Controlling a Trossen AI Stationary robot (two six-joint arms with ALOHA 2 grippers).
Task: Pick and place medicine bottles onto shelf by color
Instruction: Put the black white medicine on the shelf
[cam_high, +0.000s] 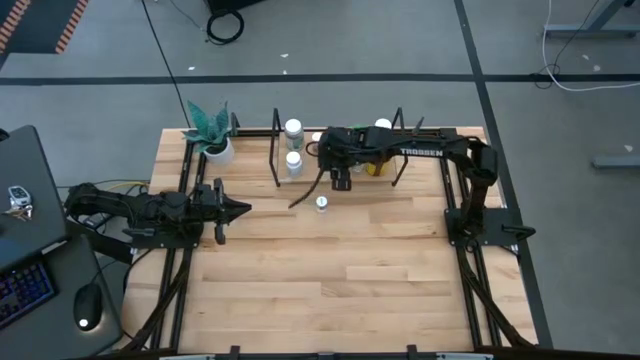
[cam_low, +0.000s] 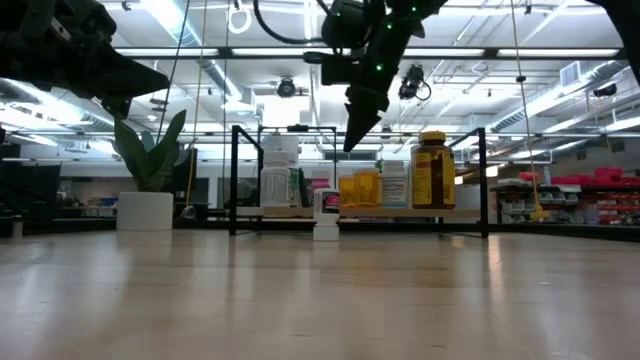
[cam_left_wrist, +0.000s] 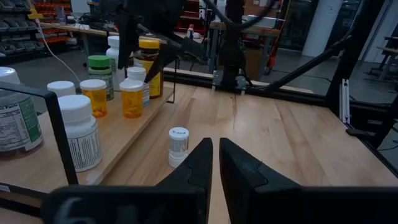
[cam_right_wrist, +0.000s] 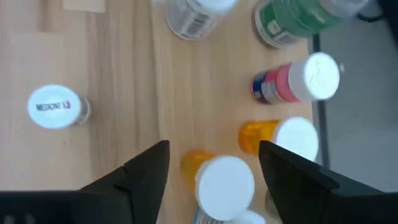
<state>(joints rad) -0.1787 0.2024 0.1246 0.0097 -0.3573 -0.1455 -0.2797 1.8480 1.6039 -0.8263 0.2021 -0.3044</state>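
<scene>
wood tabletop (cam_high: 330, 270) overhead hides what the right wrist shows: right tool (cam_right_wrist: 214, 155) released above orange bottles (cam_right_wrist: 214, 177)

Medicine bottles (cam_left_wrist: 132, 98) upright on the light-wood shelf (cam_left_wrist: 130, 134), one small white-capped bottle (cam_high: 321, 203) alone on tabletop just beside it

Counts:
- shelf (cam_left_wrist: 124, 140): 1
- orange bottles (cam_left_wrist: 93, 99) (cam_left_wrist: 132, 101): 2
- amber bottle with yellow cap (cam_left_wrist: 149, 65): 1
- green bottle (cam_right_wrist: 292, 22): 1
- pink bottle (cam_right_wrist: 280, 87): 1
- white bottles on the shelf: at least 2, e.g. (cam_left_wrist: 78, 134). They are crowded, so I cannot tell the exact total.
- loose white bottle (cam_left_wrist: 178, 146) on the desk (cam_high: 350, 270): 1
- potted plant (cam_high: 215, 140): 1
- grippers: 2, left gripper (cam_high: 243, 209) and right gripper (cam_high: 342, 183)
</scene>
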